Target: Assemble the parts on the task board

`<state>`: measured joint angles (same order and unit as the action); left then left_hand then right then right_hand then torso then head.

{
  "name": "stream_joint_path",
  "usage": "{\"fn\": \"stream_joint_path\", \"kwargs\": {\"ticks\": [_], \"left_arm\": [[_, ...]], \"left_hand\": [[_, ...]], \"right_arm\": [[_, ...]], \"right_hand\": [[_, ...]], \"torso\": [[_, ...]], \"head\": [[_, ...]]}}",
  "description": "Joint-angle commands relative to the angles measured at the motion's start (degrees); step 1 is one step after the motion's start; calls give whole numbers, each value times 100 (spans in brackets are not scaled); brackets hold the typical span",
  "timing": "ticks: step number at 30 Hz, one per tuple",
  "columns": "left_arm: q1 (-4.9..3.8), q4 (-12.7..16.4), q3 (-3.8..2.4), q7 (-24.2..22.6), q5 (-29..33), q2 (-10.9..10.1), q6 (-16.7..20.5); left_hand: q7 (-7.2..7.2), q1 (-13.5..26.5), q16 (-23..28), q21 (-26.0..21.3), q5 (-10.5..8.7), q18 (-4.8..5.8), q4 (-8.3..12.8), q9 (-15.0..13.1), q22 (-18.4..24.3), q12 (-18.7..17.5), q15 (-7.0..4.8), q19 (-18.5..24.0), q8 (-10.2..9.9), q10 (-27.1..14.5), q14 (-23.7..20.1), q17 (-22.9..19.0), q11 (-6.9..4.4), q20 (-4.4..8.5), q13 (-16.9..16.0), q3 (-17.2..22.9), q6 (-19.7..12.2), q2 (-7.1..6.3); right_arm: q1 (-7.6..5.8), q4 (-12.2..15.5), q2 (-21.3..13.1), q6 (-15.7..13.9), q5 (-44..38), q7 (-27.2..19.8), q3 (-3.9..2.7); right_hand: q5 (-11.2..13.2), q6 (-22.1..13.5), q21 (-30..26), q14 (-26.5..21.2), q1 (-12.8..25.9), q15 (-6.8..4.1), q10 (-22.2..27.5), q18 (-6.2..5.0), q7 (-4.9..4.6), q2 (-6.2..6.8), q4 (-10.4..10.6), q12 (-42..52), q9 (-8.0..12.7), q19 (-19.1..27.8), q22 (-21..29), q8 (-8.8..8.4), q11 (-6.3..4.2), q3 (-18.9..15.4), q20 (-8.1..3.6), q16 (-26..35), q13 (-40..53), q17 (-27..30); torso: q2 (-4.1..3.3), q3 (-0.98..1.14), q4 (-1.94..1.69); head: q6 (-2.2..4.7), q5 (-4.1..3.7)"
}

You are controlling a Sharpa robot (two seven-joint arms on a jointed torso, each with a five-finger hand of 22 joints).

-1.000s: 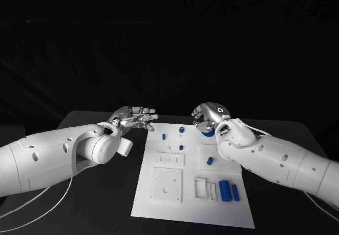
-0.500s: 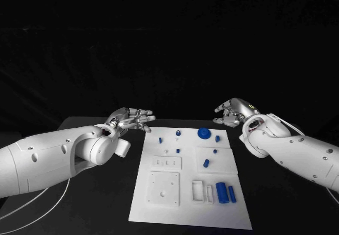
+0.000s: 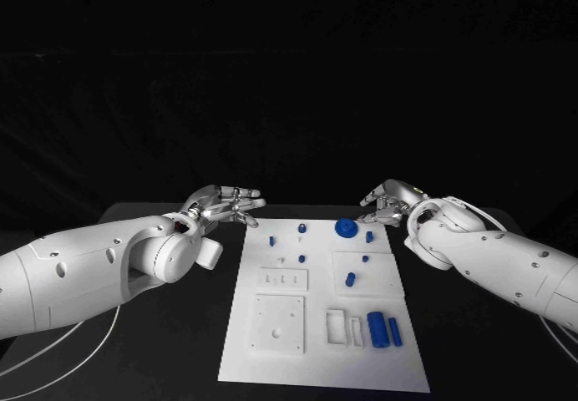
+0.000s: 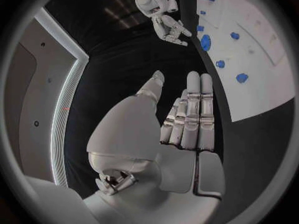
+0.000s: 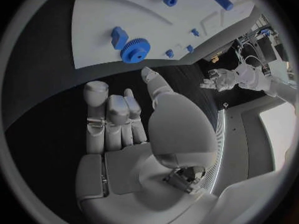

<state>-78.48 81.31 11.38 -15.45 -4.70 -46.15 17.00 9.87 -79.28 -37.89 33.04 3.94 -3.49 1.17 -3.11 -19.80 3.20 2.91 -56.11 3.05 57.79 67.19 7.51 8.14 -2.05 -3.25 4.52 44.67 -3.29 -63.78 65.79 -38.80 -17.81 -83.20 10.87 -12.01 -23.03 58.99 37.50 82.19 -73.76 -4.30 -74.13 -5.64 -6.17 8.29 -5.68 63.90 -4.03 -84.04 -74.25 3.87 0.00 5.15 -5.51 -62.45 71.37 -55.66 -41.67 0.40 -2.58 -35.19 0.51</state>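
Observation:
The white task board [image 3: 275,359] lies lengthwise in the middle of the table. A blue gear [image 3: 346,226] sits at its far end, also seen in the right wrist view as the gear [image 5: 135,50] beside a blue block [image 5: 118,36]. Small blue pegs [image 3: 302,246] stand near the far end and two blue cylinders [image 3: 386,328] lie in the near right corner. My right hand [image 3: 387,203] hovers just right of the gear, fingers apart and holding nothing. My left hand [image 3: 226,203] hovers off the board's far left corner, fingers straight and empty [image 4: 187,119].
White recessed plates [image 3: 281,317] and slots [image 3: 347,326] sit on the board's near half. Black table [image 3: 157,351] surrounds the board on both sides. My left forearm [image 3: 97,267] and right forearm [image 3: 506,259] flank the board.
My right hand let go of the blue gear, leaving it on the board's far end, and drew off to the right, then came down a little. My left hand hardly moved.

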Motion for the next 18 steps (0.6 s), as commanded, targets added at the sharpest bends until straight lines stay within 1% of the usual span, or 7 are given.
{"fn": "stream_joint_path", "kwargs": {"ticks": [1, 2, 5, 12, 16, 17, 18], "left_arm": [[-18, -2, -5, -49, -19, 23, -114], [-18, -5, -5, -49, -20, 27, -115], [-18, -8, -5, -47, -22, 36, -120], [-18, -16, -5, -44, -27, 58, -124], [-18, -21, -5, -42, -28, 74, -131], [-18, -22, -5, -41, -28, 77, -133], [-18, -21, -5, -40, -29, 79, -134]], "left_hand": [[16, -16, 7, 31, 0, -75, 33, 2, 5, 24, 2, 29, 2, -11, 42, 1, -17, 6, -8, -5, 25, 55], [16, -16, 7, 31, 0, -75, 33, 2, 5, 24, 2, 29, 2, -11, 42, 1, -17, 6, -8, -5, 25, 55], [16, -16, 7, 31, 0, -75, 33, 2, 5, 24, 2, 29, 2, -11, 42, 1, -17, 6, -8, -5, 25, 55], [16, -16, 7, 31, 0, -75, 33, 2, 5, 24, 2, 29, 2, -11, 42, 1, -17, 6, -8, -5, 25, 55], [17, -15, 7, 32, 0, -74, 40, 2, 5, 24, 3, 35, 1, -17, 39, 2, -16, 5, -8, -14, 5, 57], [17, -15, 7, 32, 0, -74, 40, 2, 5, 24, 3, 35, 1, -17, 39, 2, -16, 5, -8, -14, 5, 57], [17, -15, 7, 32, 0, -74, 40, 2, 5, 24, 3, 35, 1, -17, 39, 2, -16, 5, -8, -14, 5, 57]], "right_arm": [[10, -104, 96, 274, -173, -122, -5], [12, -137, 128, 280, -183, -125, -5], [14, -207, 200, 281, -211, -134, -6], [16, -353, 347, 298, -241, -147, -6], [16, -439, 432, 359, -276, -139, -5], [16, -468, 456, 381, -282, -137, -5], [16, -496, 479, 401, -289, -135, -5]], "right_hand": [[29, -56, 35, 16, -68, 37, -35, -47, -12, -5, 14, 35, 1, -227, -36, -25, 18, -38, 39, -42, 27, -44], [30, -63, 43, 17, -61, 37, -42, -48, -13, -4, 21, 48, 2, -227, -45, -26, 20, -45, 38, -45, 37, -54], [35, -85, 41, 19, -58, 40, -41, -51, -17, 1, 29, 52, 4, -227, -57, -26, 23, -64, 40, -50, 43, -69], [70, -116, 32, 28, -97, 48, -43, -63, -23, -5, 98, 65, 0, -243, -157, -24, 30, -155, 52, -47, 68, -142], [78, -149, 11, 30, -80, 51, -32, -61, -29, 9, 116, 53, 3, -244, -170, -26, 35, -177, 55, -47, 63, -155], [78, -149, 11, 30, -80, 51, -32, -61, -29, 9, 116, 53, 3, -244, -170, -26, 35, -177, 55, -47, 63, -155], [85, -158, 5, 30, -78, 53, -30, -61, -31, 6, 124, 53, 3, -245, -176, -25, 37, -188, 56, -47, 63, -159]], "torso": [[-25, 21, -17], [-33, 22, -25], [-40, 22, -32], [-45, 27, -34], [-45, 27, -40], [-48, 27, -45], [-47, 26, -43]], "head": [[2, -3], [6, -8], [6, -22], [7, -27], [11, -33], [6, -29], [1, -24]]}}
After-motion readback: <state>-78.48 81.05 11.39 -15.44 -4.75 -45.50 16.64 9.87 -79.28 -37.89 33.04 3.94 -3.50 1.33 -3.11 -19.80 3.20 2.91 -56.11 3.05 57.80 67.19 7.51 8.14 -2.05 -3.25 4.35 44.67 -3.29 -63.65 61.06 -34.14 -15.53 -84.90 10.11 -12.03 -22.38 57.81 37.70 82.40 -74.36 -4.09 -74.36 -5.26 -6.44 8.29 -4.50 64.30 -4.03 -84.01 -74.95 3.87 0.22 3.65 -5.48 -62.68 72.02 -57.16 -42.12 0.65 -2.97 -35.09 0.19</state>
